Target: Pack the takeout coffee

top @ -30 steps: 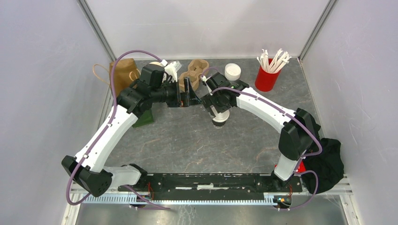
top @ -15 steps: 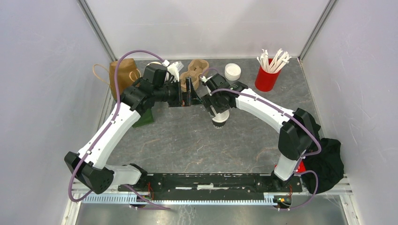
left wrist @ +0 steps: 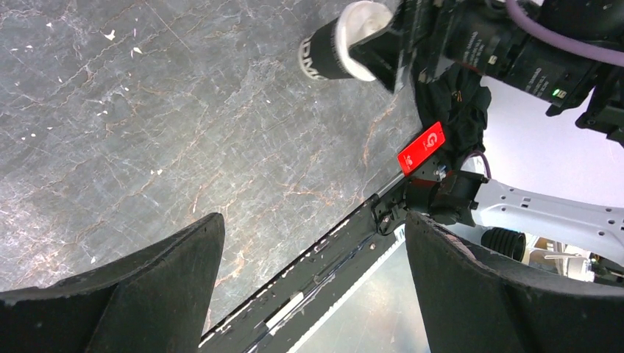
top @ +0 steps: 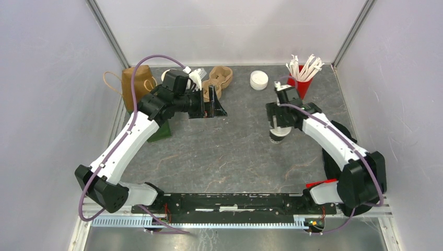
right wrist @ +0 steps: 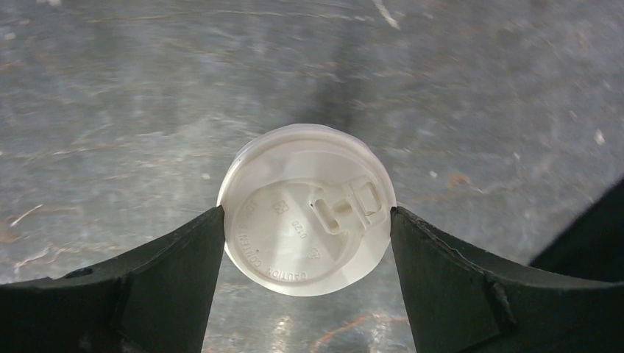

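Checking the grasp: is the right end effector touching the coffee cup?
Touching. The right wrist view shows the right end effector's fingers meeting the cup at its lid rim on both sides, with no gap.

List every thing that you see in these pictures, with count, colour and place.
takeout coffee: one, dark body and white lid, right of table centre
lid stack: one, white, far edge
cup with sticks: one, red, white sticks, far right corner
cup carrier: one, brown cardboard, far middle
paper bag: one, brown, far left corner
block: one, dark green, left side
cloth: one, black, by the right arm's base
left pincer: one, black, open and empty, near the carrier
right pincer: one, black, closed on the coffee's lid
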Action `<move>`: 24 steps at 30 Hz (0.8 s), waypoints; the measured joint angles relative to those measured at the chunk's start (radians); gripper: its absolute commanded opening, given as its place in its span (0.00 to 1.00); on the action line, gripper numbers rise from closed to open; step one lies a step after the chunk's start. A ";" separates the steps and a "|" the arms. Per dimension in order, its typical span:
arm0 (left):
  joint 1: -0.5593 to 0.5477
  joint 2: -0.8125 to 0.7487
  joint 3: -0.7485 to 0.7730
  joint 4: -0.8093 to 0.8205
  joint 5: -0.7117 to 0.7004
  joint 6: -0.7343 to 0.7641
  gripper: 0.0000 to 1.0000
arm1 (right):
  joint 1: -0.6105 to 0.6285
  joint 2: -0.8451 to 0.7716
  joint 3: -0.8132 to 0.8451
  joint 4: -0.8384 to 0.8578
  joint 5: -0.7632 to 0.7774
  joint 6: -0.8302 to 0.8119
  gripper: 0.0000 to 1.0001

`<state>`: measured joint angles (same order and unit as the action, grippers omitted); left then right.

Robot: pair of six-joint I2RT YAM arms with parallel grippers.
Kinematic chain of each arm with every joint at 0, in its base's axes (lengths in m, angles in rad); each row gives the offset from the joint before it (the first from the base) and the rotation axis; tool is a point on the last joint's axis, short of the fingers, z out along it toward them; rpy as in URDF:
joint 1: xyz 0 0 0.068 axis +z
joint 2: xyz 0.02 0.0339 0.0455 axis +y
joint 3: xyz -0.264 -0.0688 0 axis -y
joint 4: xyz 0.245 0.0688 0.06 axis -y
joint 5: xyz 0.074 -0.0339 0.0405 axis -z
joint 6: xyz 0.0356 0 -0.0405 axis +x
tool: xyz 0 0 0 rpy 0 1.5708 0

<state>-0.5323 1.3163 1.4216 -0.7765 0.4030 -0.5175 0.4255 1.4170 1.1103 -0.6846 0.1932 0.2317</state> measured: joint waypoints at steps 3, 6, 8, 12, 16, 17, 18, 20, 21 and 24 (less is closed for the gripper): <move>0.000 0.006 0.009 0.000 0.000 0.005 0.97 | -0.094 -0.073 -0.067 0.011 0.028 0.005 0.89; 0.000 0.010 0.019 -0.001 0.000 0.007 0.98 | -0.170 -0.132 -0.114 0.013 0.056 0.006 0.90; 0.000 0.014 0.026 -0.001 0.000 0.007 0.98 | -0.214 -0.164 -0.140 0.012 0.067 0.005 0.90; 0.000 0.021 0.029 -0.003 0.000 0.007 0.97 | -0.253 -0.190 -0.160 0.015 0.070 0.001 0.95; 0.000 0.033 0.029 -0.003 0.000 0.007 0.98 | -0.254 -0.191 -0.160 0.016 0.066 -0.011 0.98; 0.000 0.036 0.029 -0.004 0.000 0.007 0.98 | -0.254 -0.192 -0.158 0.013 0.067 -0.013 0.98; 0.000 0.037 0.029 -0.005 0.000 0.007 0.97 | -0.254 -0.192 -0.153 0.005 0.068 -0.021 0.98; 0.000 0.039 0.029 -0.005 0.000 0.007 0.97 | -0.257 -0.192 -0.140 -0.031 0.072 -0.034 0.98; 0.000 0.039 0.029 -0.005 0.000 0.007 0.97 | -0.258 -0.191 -0.129 -0.056 0.073 -0.040 0.98; 0.000 0.039 0.029 -0.006 -0.001 0.007 0.97 | -0.258 -0.190 -0.089 -0.124 0.066 -0.063 0.98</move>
<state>-0.5323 1.3552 1.4506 -0.7830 0.4019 -0.5106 0.1673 1.2266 1.0210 -0.8085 0.2592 0.1692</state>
